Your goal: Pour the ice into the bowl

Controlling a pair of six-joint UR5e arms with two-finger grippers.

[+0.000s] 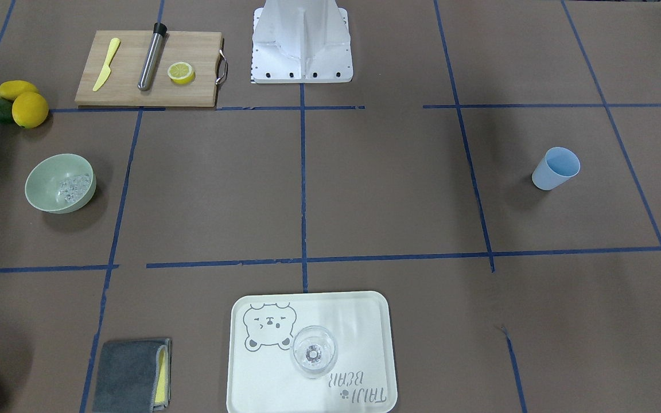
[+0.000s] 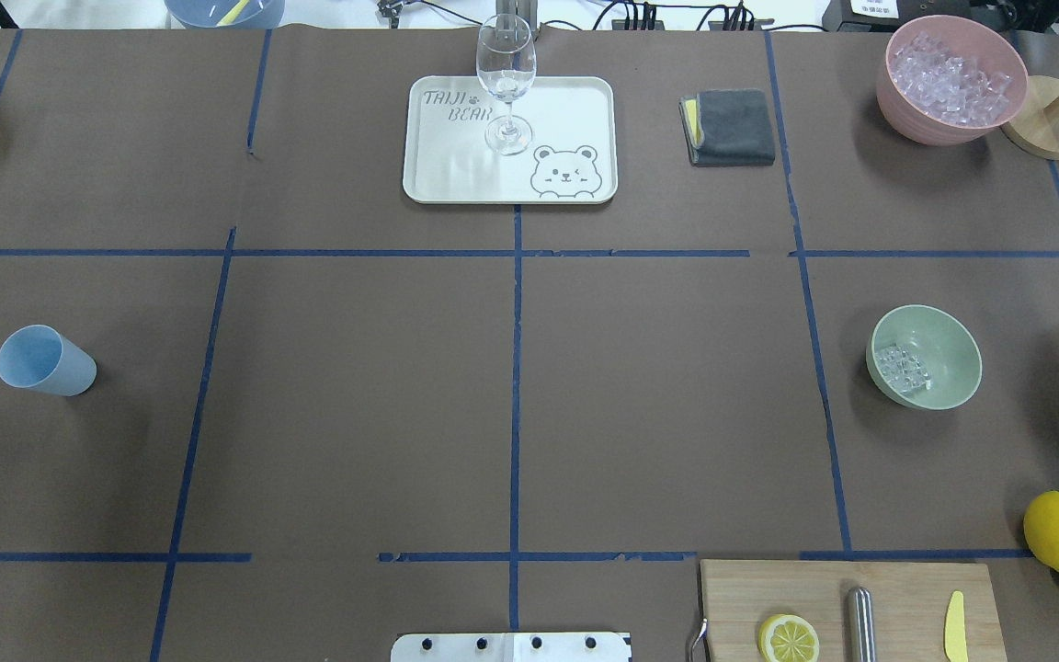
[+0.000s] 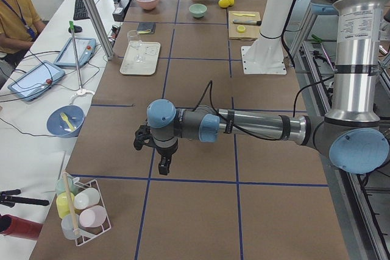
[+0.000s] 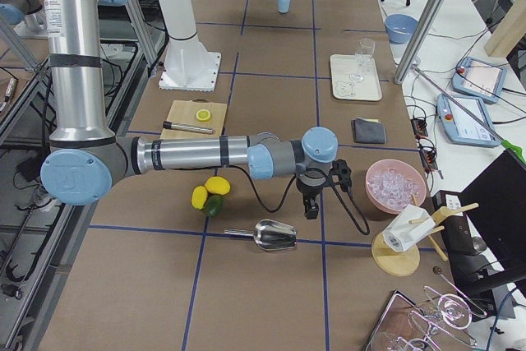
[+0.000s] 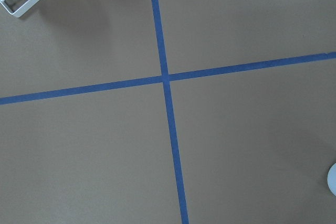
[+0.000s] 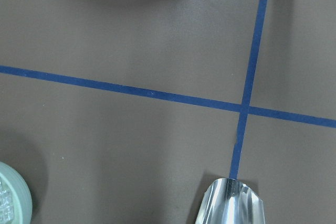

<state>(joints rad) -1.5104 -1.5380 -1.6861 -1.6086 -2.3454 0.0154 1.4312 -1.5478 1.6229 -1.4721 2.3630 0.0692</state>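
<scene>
The ice (image 1: 76,186) lies in the bowl (image 1: 61,183), so the pour looks done. The cup (image 1: 556,168) stands upright and seems empty. The right gripper (image 4: 311,208) hangs above the table, with the scoop (image 4: 275,236) lying near its fingers, lower and to one side. The bowl is near them too, though the right wrist view catches only its rim at a corner. Whether these fingers are apart or together cannot be told. The same goes for the left gripper (image 3: 163,166), which hangs with the cup a little way off from its fingers. The main risk is a careless move away. A low sweep of the right gripper toward the bowl could knock it and scatter the ice, or send the scoop skidding. A low sweep of the left gripper could likewise topple the light cup.
</scene>
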